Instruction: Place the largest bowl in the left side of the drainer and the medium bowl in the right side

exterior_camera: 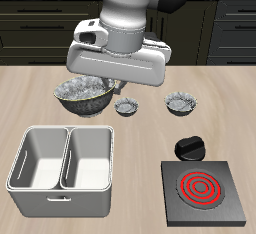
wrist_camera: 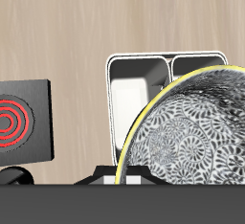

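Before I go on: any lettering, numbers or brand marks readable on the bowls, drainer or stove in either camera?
None in either view.
The stove carries only red concentric burner rings, no characters.
The drainer is plain grey.
The largest bowl shows only a mottled pattern, as do the medium bowl and the tiny bowl.

Drainer (exterior_camera: 62, 156) sitting near counter (exterior_camera: 140, 138) front edge. Largest bowl (exterior_camera: 84, 93) sitting behind it, w/ tiny bowl (exterior_camera: 127, 106) & medium bowl (exterior_camera: 183, 103) lining up beside. Stove plate (exterior_camera: 203, 190) lying beside drainer, knob (exterior_camera: 188, 146) just behind.

Hand's fingers hidden behind the arm housing; largest bowl (wrist_camera: 191, 127) cut by the frame edge.
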### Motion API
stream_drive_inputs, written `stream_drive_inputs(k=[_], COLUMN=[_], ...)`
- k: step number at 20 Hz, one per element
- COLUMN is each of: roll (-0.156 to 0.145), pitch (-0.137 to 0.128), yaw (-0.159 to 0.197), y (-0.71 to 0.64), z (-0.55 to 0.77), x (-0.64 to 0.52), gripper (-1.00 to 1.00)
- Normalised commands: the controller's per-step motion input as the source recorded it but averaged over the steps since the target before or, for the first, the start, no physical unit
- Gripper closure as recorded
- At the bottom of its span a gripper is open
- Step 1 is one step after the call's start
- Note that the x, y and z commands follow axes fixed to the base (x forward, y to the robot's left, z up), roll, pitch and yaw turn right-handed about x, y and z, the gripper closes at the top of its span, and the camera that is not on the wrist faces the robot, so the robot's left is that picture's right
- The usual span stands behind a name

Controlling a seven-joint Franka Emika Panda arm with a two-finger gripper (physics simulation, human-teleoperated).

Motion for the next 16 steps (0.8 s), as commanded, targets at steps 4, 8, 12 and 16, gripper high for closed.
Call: stream_drive_inputs(k=[4, 8, 12, 16], roll=[-0.006, -0.004, -0.008, 0.009], pitch=[0.033, 0.033, 0.044, 0.041], yaw=[-0.022, 0.003, -0.025, 0.004], y=[-0.02, 0.00, -0.15, 0.00], z=[-0.21, -0.28, -0.34, -0.37], x=[0.11, 0.09, 0.09, 0.04], gripper=[1.00, 1.00, 1.00, 1.00])
